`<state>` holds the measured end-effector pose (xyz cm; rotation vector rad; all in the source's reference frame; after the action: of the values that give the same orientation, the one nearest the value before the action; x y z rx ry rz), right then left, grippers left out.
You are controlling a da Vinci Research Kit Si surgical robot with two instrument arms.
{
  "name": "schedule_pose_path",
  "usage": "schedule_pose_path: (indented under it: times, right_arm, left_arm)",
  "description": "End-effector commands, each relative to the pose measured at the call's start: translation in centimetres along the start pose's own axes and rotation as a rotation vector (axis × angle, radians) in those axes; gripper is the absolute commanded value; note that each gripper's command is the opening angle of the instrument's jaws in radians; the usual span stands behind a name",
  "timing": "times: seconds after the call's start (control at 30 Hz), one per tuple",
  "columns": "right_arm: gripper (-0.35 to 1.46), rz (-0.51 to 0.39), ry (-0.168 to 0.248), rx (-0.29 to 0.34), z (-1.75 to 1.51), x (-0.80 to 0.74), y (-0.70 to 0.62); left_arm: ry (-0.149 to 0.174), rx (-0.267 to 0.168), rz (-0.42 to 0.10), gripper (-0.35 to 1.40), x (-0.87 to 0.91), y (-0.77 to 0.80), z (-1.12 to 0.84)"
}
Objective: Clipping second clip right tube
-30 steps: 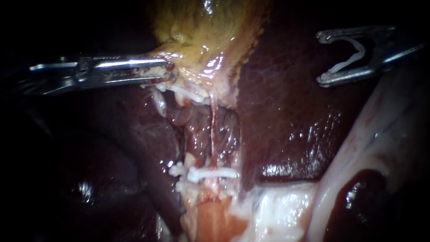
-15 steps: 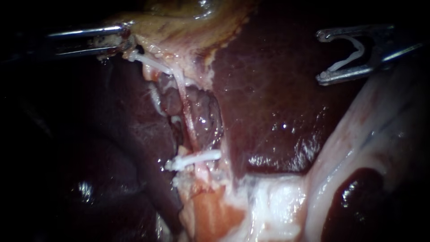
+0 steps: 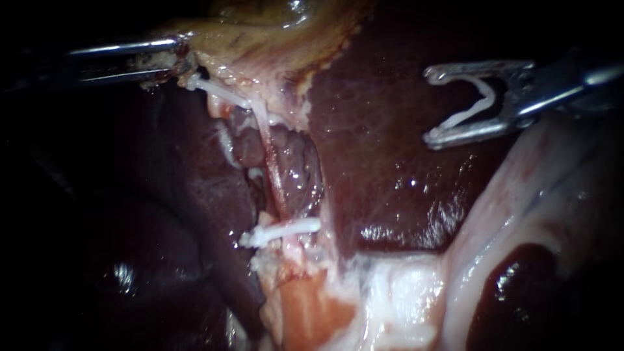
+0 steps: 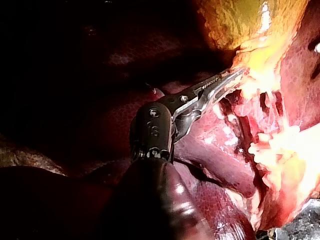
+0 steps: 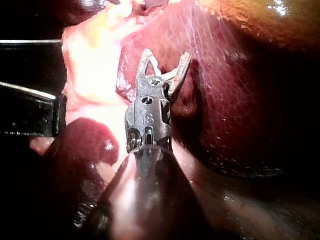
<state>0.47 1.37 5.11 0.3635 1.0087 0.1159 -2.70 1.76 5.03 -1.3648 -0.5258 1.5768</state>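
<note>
My left instrument (image 3: 177,60) comes in at the upper left, its jaws shut on the yellowish edge of the gallbladder (image 3: 260,39) and holding it taut; the left wrist view shows that grip (image 4: 236,76). A pale tube (image 3: 268,153) runs down from there to a white clip (image 3: 286,229) lying across it. A second white clip (image 3: 218,92) sits near the left jaws. My right instrument (image 3: 432,106) hovers over the liver (image 3: 383,169), well right of the tube. Its jaws stand wide apart and hold a white V-shaped clip (image 3: 480,103) between them, as the right wrist view (image 5: 165,59) also shows.
Pale, glistening tissue (image 3: 403,299) lies below the clipped tube, and a whitish fold (image 3: 520,214) rises to the right. Dark liver (image 3: 162,214) lies left of the tube. A dark, bright-edged metal object shows beside the right instrument in the right wrist view.
The left instrument pulled the gallbladder edge up and to the left, stretching the tube. After that the right instrument moved left and slightly down with its clip, closer to the tube.
</note>
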Motion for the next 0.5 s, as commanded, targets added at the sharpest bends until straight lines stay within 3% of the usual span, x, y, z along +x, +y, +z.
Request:
schedule_pose_path:
  times: [0.03, 0.33, 0.5]
  right_arm:
    - [0.50, 0.012, 0.005, 0.023, 0.07, 0.00, -0.04]
    - [0.50, 0.103, 0.033, 0.095, 0.81, 0.04, -0.32]
    - [0.50, 0.181, 0.054, 0.117, 1.06, 0.09, -0.38]
  left_arm:
    - [0.000, 0.001, 0.000, -0.35, 0.00, 0.00, 0.00]
    - [0.001, 0.002, 0.000, -0.35, -0.01, 0.01, 0.00]
    - [0.001, 0.002, 0.000, -0.35, -0.01, 0.01, 0.01]
